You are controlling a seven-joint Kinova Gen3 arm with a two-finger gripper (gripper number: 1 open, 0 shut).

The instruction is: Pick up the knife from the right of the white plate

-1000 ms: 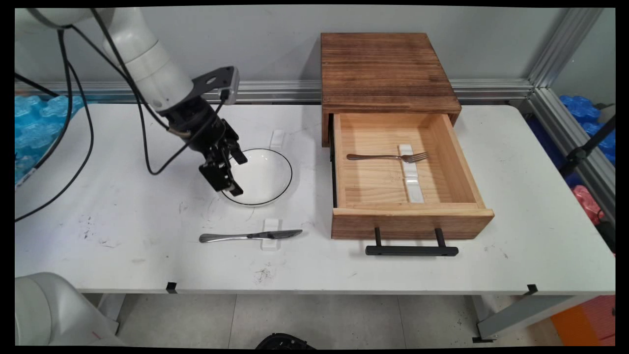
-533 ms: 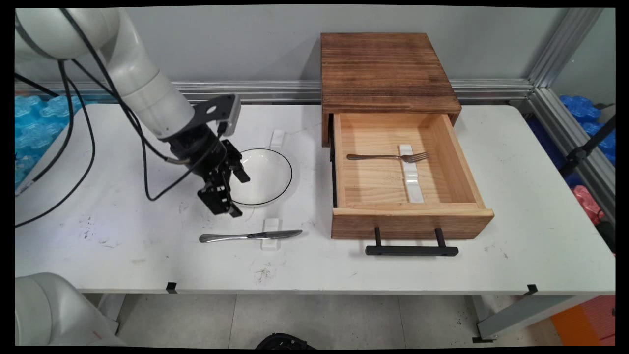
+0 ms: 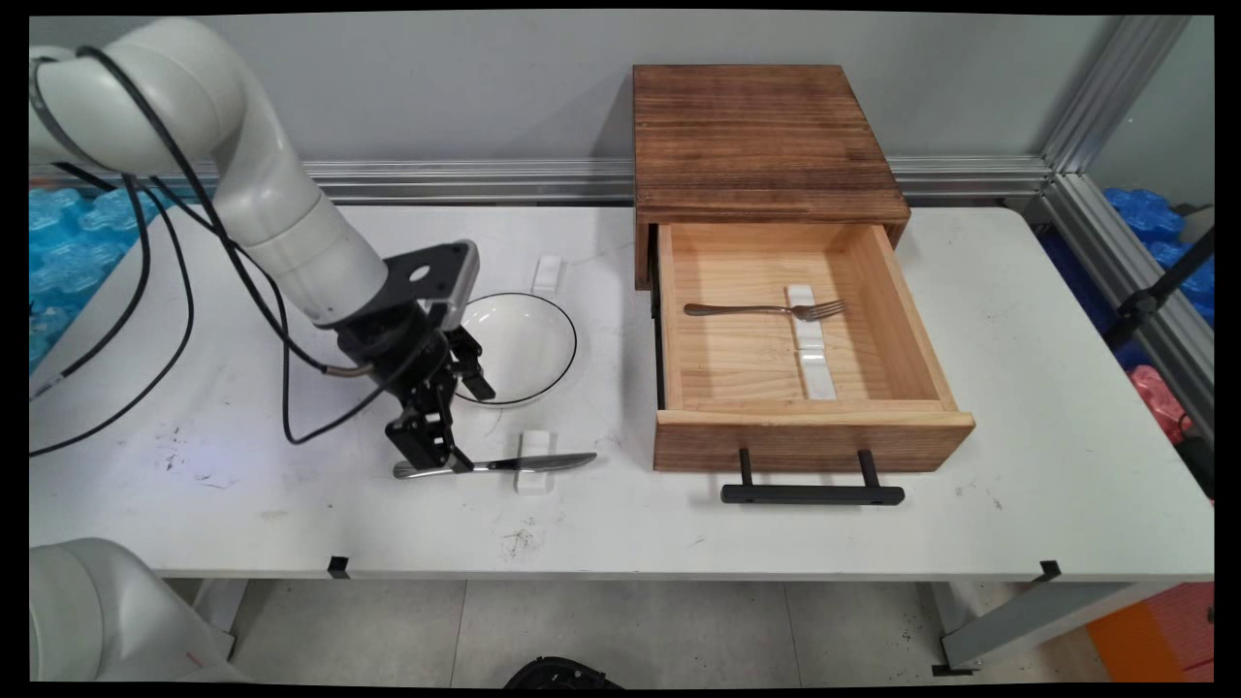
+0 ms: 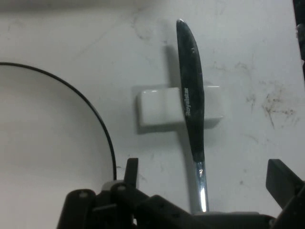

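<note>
Low at left of centre in the main view, the gripper [image 3: 448,433] hangs with fingers spread over the knife [image 3: 494,465] handle; the knife lies across a white rest [image 3: 534,461] below the bowl [image 3: 517,347]. Seen from the hand, the knife [image 4: 191,95] runs up between 2 wide-apart fingers [image 4: 282,181], crossing the rest [image 4: 157,107], bowl rim [image 4: 102,129] at left.

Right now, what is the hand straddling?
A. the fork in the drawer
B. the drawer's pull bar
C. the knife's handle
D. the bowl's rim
C: the open hand sits over the handle end of the knife, one finger on each side in the hand view.
</note>
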